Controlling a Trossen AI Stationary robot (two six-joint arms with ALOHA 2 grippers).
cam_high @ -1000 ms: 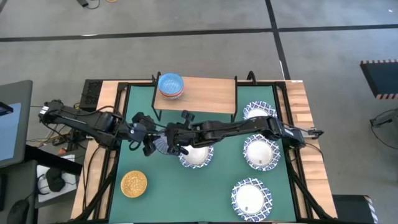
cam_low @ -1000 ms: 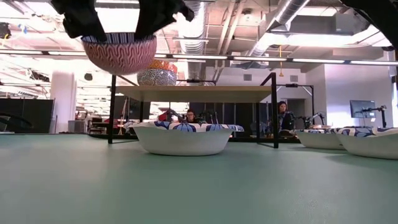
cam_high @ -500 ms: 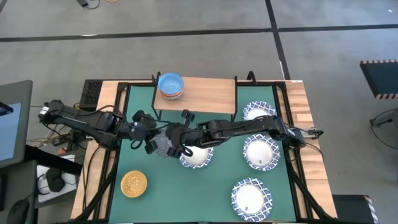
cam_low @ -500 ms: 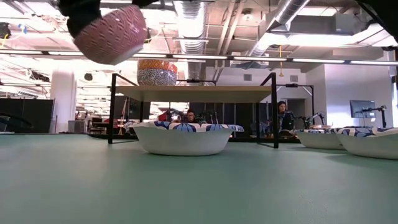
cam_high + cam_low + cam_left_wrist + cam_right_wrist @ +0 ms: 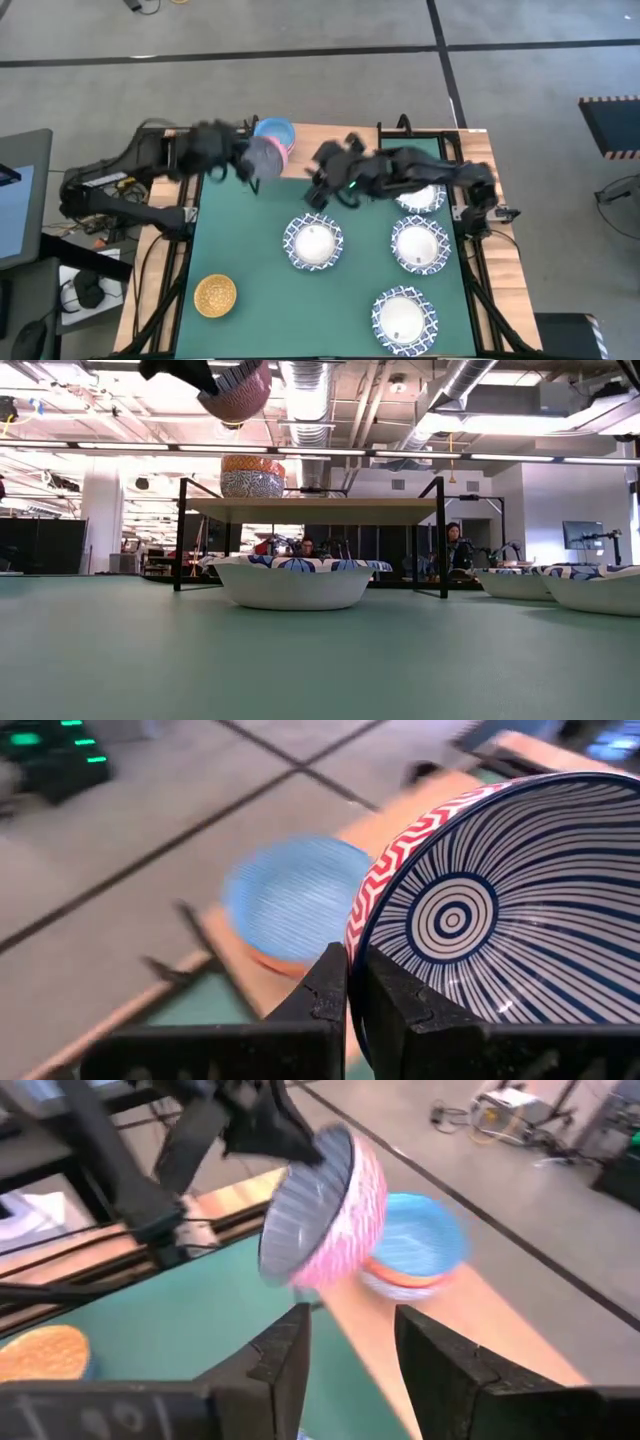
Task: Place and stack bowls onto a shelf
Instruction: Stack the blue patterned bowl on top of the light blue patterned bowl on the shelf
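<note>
High view: the patterned bowl [image 5: 264,158] sits in the upper middle of the frame, blurred, held tilted at the near edge of the shelf [image 5: 340,150], just beside the light blue bowl [image 5: 276,131] that is stacked on a red one at the shelf's left end. The left gripper [image 5: 243,160] is smeared, and only the left wrist view shows it clearly: its two dark fingers [image 5: 325,990] are pinched together on the bowl's rim, one inside and one outside. That view shows the inside of the bowl [image 5: 480,920] glazed white with thin dark blue rays around a bullseye, and a red zigzag band outside; its right side is cut off by the frame. In the right wrist view the same bowl [image 5: 325,1205] shows a pink-red patterned outer wall and a striped inside that looks grey. In the low view it [image 5: 235,390] hangs at the top left, above the stack on the wooden plank; the gripper there is mostly cut off.

The right gripper [image 5: 322,180] hovers over the shelf's front edge in the centre, its fingers [image 5: 285,1355] apart and holding nothing.

Four white bowls with blue lattice rims lie on the green table: one [image 5: 313,242] in the middle, one [image 5: 418,245] to its right, one [image 5: 403,318] at lower right, and one [image 5: 425,196] partly hidden under the right arm. A yellow-orange bowl [image 5: 214,295] with a grainy look sits at lower left.
</note>
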